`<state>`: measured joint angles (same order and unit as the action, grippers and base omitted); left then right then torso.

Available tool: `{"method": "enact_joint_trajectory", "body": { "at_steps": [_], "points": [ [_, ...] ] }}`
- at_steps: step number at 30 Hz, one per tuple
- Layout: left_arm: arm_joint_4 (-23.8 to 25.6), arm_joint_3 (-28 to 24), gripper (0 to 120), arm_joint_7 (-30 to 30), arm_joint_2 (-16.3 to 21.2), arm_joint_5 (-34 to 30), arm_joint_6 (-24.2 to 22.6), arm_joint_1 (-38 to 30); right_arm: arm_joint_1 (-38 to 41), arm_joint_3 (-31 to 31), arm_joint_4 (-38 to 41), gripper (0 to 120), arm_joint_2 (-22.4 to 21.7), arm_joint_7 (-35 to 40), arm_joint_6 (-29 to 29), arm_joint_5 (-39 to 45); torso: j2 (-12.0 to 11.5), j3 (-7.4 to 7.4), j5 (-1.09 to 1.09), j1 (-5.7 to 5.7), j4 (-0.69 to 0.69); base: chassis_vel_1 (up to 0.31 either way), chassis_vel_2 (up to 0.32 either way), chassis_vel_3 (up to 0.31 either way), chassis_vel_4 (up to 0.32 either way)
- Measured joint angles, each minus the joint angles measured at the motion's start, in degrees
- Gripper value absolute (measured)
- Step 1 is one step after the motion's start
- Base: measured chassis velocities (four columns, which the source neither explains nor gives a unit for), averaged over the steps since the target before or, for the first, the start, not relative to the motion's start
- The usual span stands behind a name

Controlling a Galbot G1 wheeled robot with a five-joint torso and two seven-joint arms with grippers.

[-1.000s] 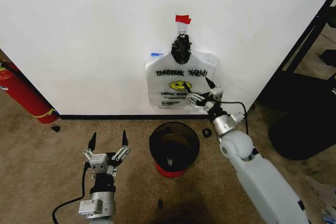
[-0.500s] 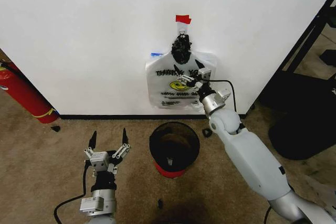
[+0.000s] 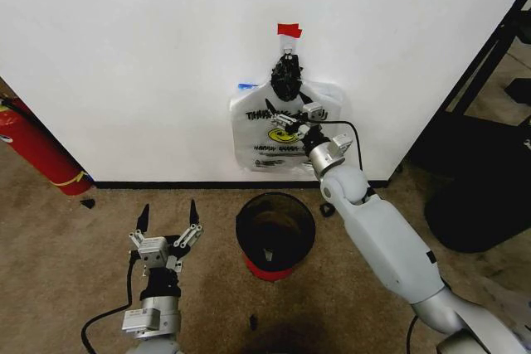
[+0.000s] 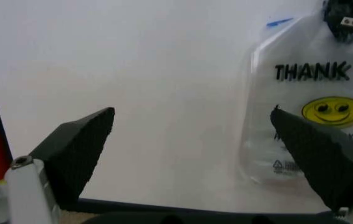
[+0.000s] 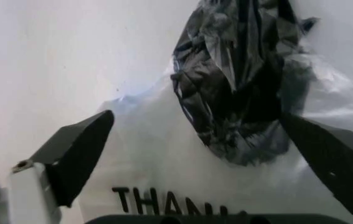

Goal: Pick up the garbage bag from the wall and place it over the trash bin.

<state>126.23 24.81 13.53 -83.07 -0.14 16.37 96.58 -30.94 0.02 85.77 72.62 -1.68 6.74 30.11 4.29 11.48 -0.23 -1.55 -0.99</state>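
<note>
A flat bundle of white "THANK YOU" bags (image 3: 286,134) with a yellow smiley hangs on the white wall (image 3: 149,55). A crumpled black plastic bag hangs in front of its top under a piece of red tape (image 3: 289,30). My right gripper (image 3: 288,115) is open against the bundle's upper part, just below the black bag. In the right wrist view the black bag sits between the spread fingers (image 5: 77,149). The black mesh trash bin (image 3: 241,220) with a red base stands on the carpet below. My left gripper (image 3: 168,207) is open, low at the left.
A red fire extinguisher (image 3: 33,148) leans at the far left by the black baseboard (image 3: 166,184). A large solid black object (image 3: 477,205) and a black rack (image 3: 489,55) stand at the right. Small dark bits (image 3: 254,319) lie on the carpet.
My right gripper has moved up and to the left across the bundle, from its lower right edge to just below the black bag. The left arm has barely shifted.
</note>
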Motion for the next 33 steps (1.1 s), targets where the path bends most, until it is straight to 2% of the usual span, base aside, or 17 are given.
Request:
{"method": "enact_joint_trajectory", "body": {
  "at_steps": [9, 10, 11, 16, 17, 21, 22, 26, 33],
  "points": [
    [0.46, 0.44, 100, 0.07, -0.26, -0.42, -0.19, 0.15, 0.34, 0.35, -0.63, 66, 1.24, 0.33, -0.28, -0.49, 0.00, 0.00, 0.00, 0.00, 0.00, 0.000, 0.000, 0.000, 0.000],
    [0.41, 0.48, 99, 0.10, -0.24, -0.47, -0.19, 0.12, 0.42, 0.39, -0.89, 59, 1.40, 0.41, -0.31, -0.58, 0.00, 0.00, 0.00, 0.00, 0.00, 0.000, 0.000, 0.000, 0.000],
    [0.41, 0.48, 99, 0.10, -0.24, -0.47, -0.19, 0.12, 0.42, 0.39, -0.89, 59, 1.40, 0.41, -0.31, -0.58, 0.00, 0.00, 0.00, 0.00, 0.00, 0.000, 0.000, 0.000, 0.000],
    [0.39, 0.47, 100, 0.13, -0.32, -0.49, -0.19, 0.20, 0.79, 0.69, -1.59, 36, 1.55, 0.65, -0.54, -0.65, 0.00, 0.00, 0.01, 0.00, 0.00, 0.000, 0.000, 0.000, 0.000],
    [0.39, 0.47, 100, 0.13, -0.32, -0.49, -0.19, 0.20, 0.79, 0.69, -1.59, 36, 1.55, 0.65, -0.54, -0.65, 0.00, 0.00, 0.01, 0.00, 0.00, 0.000, 0.000, 0.000, 0.000],
    [0.48, 0.49, 100, 0.17, -0.28, -0.49, -0.18, 0.39, 1.05, 0.98, -1.76, 20, 1.66, 0.80, -0.66, -0.46, 0.00, 0.00, 0.01, 0.00, 0.00, 0.000, 0.000, 0.000, 0.000],
    [0.48, 0.49, 100, 0.17, -0.28, -0.49, -0.18, 0.39, 1.05, 0.98, -1.76, 20, 1.66, 0.80, -0.66, -0.46, 0.00, 0.00, 0.01, 0.00, 0.00, 0.000, 0.000, 0.000, 0.000],
    [0.59, 0.55, 99, 0.27, -0.28, -0.48, -0.15, 0.48, 1.25, 1.00, -1.76, 2, 1.82, 0.92, -0.68, -0.30, 0.00, 0.00, 0.01, 0.00, 0.00, 0.000, 0.000, 0.000, 0.000],
    [0.60, 0.51, 99, 0.37, -0.32, -0.43, -0.08, 0.54, 1.35, 0.93, -1.51, 0, 1.71, 1.22, -0.69, -0.27, 0.00, 0.00, 0.01, 0.00, 0.01, 0.000, 0.000, 0.000, 0.000]
  ]
}}
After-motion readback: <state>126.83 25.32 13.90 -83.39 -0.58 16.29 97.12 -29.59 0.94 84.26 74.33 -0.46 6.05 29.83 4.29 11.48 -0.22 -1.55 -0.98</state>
